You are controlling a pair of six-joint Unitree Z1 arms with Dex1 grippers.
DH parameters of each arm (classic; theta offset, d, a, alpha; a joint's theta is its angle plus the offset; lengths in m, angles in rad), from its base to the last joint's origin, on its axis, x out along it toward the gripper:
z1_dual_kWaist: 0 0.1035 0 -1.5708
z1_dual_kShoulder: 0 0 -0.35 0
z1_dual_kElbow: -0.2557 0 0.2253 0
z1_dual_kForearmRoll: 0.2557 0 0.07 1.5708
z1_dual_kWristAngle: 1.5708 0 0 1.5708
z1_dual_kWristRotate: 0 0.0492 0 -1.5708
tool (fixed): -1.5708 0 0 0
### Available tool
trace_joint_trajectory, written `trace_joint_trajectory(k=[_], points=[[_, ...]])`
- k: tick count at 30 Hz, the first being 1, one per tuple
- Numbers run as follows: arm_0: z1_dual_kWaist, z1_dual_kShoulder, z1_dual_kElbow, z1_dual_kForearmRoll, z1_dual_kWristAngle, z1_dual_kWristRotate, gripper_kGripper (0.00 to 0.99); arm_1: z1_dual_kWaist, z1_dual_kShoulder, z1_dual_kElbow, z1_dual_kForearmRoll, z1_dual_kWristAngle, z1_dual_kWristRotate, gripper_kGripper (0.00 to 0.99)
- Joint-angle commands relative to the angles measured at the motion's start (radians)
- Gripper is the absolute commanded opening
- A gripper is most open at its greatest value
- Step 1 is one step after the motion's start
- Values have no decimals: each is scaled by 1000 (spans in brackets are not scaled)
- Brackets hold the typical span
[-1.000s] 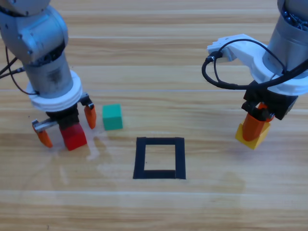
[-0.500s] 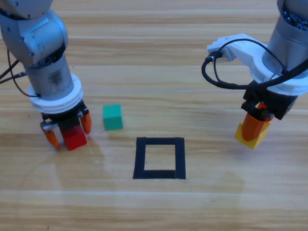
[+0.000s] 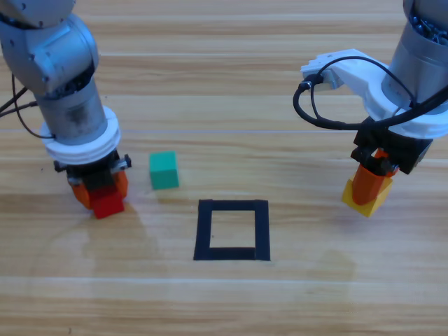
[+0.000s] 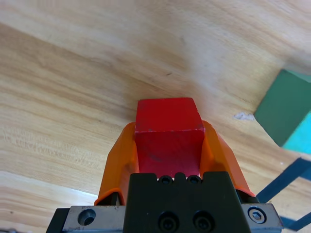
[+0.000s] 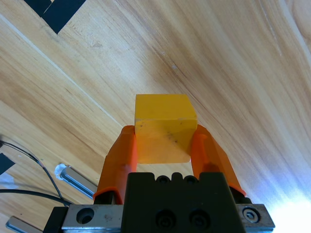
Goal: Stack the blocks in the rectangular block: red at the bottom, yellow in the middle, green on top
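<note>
The left claw (image 3: 99,190), clamped on the red cube (image 3: 107,204), sits nearer the rectangular block (image 3: 232,229) than the right claw (image 3: 370,183) gripping the yellow cube (image 3: 364,200).

we count three cubes: one red cube (image 3: 108,204) at left of the frame, one teal-green cube (image 3: 163,170) just right of it, one yellow cube (image 3: 367,199) at far right. one black tape rectangle (image 3: 232,229), lower centre. two arms, two grippers.
</note>
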Motion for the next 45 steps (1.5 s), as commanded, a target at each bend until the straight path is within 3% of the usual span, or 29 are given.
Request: trace_joint_trajectory(k=[1,4,6,18,26,45], points=[[-40,-59,-65,71,1,141,98,28,-22,31,-16,-1,3,15],[-80,-111,-79,111,1,210,72,28,-22,31,-16,-1,3,15],[-103,-142,-79,140,-3,250,0,28,-22,31,-16,0,3,15],[-328,-43,-167,148,-3,274,0,28,-18,28,-18,0,3,15],[-363,105,-282,148,-16,225,0,28,-18,28,-19,0,5,15],[-393,199,-349,148,-59,138,0,28,-18,29,-21,-1,5,15]])
